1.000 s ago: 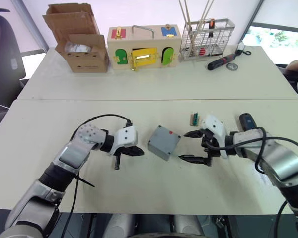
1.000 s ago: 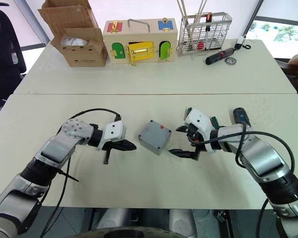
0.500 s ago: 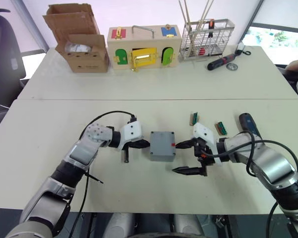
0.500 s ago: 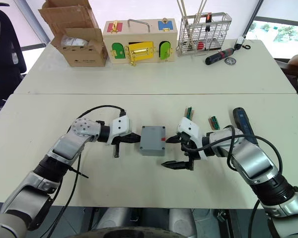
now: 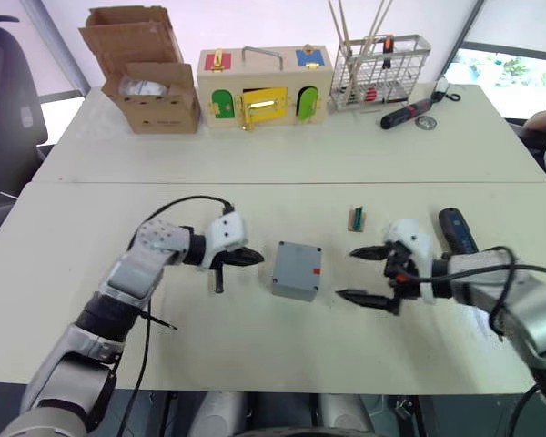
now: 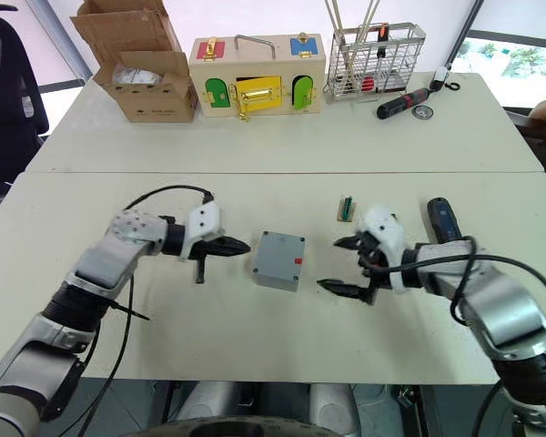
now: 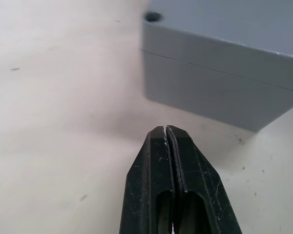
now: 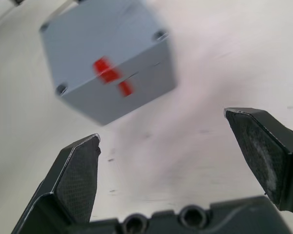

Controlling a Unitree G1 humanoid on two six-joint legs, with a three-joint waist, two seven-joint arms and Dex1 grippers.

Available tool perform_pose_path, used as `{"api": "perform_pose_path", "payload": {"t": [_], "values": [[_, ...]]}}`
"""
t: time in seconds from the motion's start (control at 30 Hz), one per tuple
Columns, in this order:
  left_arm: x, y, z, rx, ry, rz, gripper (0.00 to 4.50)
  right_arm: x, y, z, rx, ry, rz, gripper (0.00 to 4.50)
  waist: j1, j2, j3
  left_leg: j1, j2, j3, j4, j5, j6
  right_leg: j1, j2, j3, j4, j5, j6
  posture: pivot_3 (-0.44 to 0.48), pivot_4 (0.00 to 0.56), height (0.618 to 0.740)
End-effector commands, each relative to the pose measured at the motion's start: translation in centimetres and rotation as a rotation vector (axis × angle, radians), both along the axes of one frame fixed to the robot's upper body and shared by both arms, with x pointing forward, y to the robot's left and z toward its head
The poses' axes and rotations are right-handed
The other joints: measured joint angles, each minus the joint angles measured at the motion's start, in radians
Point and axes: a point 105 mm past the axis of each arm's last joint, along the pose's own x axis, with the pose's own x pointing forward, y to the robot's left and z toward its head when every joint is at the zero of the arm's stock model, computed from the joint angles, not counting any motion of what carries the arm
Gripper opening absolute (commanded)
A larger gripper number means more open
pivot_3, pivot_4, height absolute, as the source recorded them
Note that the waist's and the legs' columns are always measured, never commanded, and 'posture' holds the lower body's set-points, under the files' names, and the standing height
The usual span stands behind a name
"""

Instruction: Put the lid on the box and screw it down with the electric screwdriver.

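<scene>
Two empty grippers: left (image 7: pixel 166 130) closed, right (image 8: pixel 178 146) wide.

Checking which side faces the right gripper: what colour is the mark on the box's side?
Red, on the grey box; clearest in the right wrist view.

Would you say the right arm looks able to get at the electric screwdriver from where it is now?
Probably yes. The electric screwdriver lies on the table just beyond the right forearm, nothing covers it, and the right gripper is open and empty, though it points away toward the box.
</scene>
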Motion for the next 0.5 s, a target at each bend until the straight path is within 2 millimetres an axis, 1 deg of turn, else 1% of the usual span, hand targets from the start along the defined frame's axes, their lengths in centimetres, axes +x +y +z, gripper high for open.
{"api": "perform_pose_path", "payload": {"t": [0.03,0.13,0.17,0.23,0.33,0.43,0.5], "values": [[-0.1,-0.8,6.3,-0.190,-0.064,-0.014,0.00,2.2,-1.2,3.3,0.136,-0.142,-0.169,4.49,0.000,-0.001,0.000,0.000,0.000,0.000,0.000,0.000,0.000,0.000,0.000,0.000,0.000,0.000,0.000,0.000,0.150,0.740],[-1.3,-1.8,8.0,-0.249,-0.044,-0.059,0.00,4.5,-1.4,3.2,0.201,-0.214,-0.293,4.49,-0.004,-0.001,-0.001,0.000,0.000,0.000,0.000,0.000,0.000,0.000,0.000,0.000,0.000,0.000,0.000,0.000,0.150,0.740],[-1.6,-2.2,8.3,-0.259,-0.041,-0.073,0.00,5.5,-1.7,2.8,0.204,-0.232,-0.349,4.49,-0.005,-0.001,0.000,0.000,0.000,0.000,0.000,0.000,0.000,0.000,0.000,0.000,0.000,0.000,0.000,0.000,0.150,0.740],[-2.0,-2.9,8.4,-0.257,-0.048,-0.091,0.00,7.3,-2.2,1.9,0.189,-0.273,-0.437,4.49,-0.008,-0.001,0.000,0.000,0.000,0.000,-0.001,0.000,0.000,-0.001,0.000,0.000,0.001,0.000,0.000,0.000,0.150,0.740],[-2.0,-3.6,8.4,-0.255,-0.063,-0.084,0.00,8.9,-2.6,1.2,0.158,-0.319,-0.489,4.49,-0.007,-0.001,0.000,0.000,-0.001,0.001,-0.001,0.000,-0.001,-0.002,0.000,0.001,0.002,0.000,0.000,0.000,0.150,0.740],[-2.2,-3.9,7.9,-0.220,-0.073,-0.097,0.00,10.4,-3.4,0.8,0.151,-0.354,-0.546,3.82,-0.008,-0.001,0.000,0.000,-0.001,0.001,-0.001,0.000,-0.001,-0.002,0.000,0.001,0.003,0.000,0.000,0.000,0.150,0.740],[-2.4,-4.0,7.7,-0.212,-0.069,-0.103,0.00,10.8,-3.5,0.5,0.141,-0.359,-0.543,3.17,-0.008,-0.001,0.000,0.000,-0.001,0.001,-0.001,0.000,-0.001,-0.002,0.000,0.001,0.003,0.000,0.000,0.000,0.150,0.740]]}}
